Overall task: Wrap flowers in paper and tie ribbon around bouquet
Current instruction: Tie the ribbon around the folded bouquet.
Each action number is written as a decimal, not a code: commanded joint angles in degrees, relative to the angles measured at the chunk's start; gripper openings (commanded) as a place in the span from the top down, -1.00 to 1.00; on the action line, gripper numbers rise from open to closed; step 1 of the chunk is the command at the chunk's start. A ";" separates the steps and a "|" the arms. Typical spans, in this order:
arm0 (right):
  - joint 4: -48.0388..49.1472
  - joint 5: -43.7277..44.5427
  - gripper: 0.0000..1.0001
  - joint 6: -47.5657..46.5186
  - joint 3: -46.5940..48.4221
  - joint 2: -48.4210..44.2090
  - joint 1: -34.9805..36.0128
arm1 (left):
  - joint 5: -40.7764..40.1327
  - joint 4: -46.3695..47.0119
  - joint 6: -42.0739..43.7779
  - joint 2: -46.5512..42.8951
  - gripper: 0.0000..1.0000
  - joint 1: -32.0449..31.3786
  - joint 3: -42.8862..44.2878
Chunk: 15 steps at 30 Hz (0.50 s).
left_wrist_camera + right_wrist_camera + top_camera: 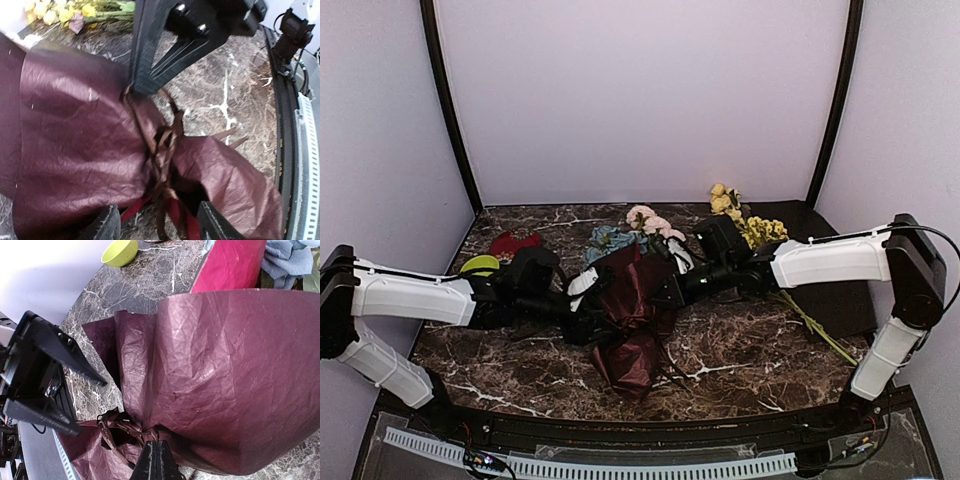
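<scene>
Right end effector (156, 444) clenched on ribbon (131, 426) at bouquet (225, 380) neck, left end effector (159, 216) released

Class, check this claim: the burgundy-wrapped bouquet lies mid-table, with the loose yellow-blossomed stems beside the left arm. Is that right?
No: the yellow-blossomed stems lie beside the right arm, as the top external view shows; the bouquet does lie mid-table.

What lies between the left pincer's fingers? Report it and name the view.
In the left wrist view, strands of the ribbon and the pinched neck of the paper lie between the open fingers of the left pincer.
</scene>
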 commanded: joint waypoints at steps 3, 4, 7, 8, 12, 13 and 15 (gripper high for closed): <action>1.46 0.34 1.00 0.29 1.56 0.24 -0.22 | 4.27 -2.79 1.23 0.07 -0.05 0.24 2.11; 1.45 0.40 1.00 0.30 1.57 0.24 -0.27 | 3.88 -2.94 1.20 0.49 -0.02 0.24 2.17; 1.41 0.21 1.00 0.31 1.71 0.36 -0.30 | 3.38 -3.69 1.46 2.24 0.00 0.24 3.02; 1.37 0.21 1.00 0.29 1.77 0.45 -0.26 | 2.96 -4.25 1.60 3.09 0.03 0.24 3.58; 1.50 0.19 1.00 0.37 1.69 0.48 -0.29 | 0.15 -6.38 1.79 5.95 0.18 0.24 5.60; 1.53 0.25 1.00 0.38 1.65 0.37 -0.24 | -0.37 -6.47 1.72 6.25 0.22 0.24 5.72; 1.58 0.24 1.00 0.50 1.61 0.25 -0.28 | -1.79 -6.14 1.46 6.05 0.27 0.24 5.53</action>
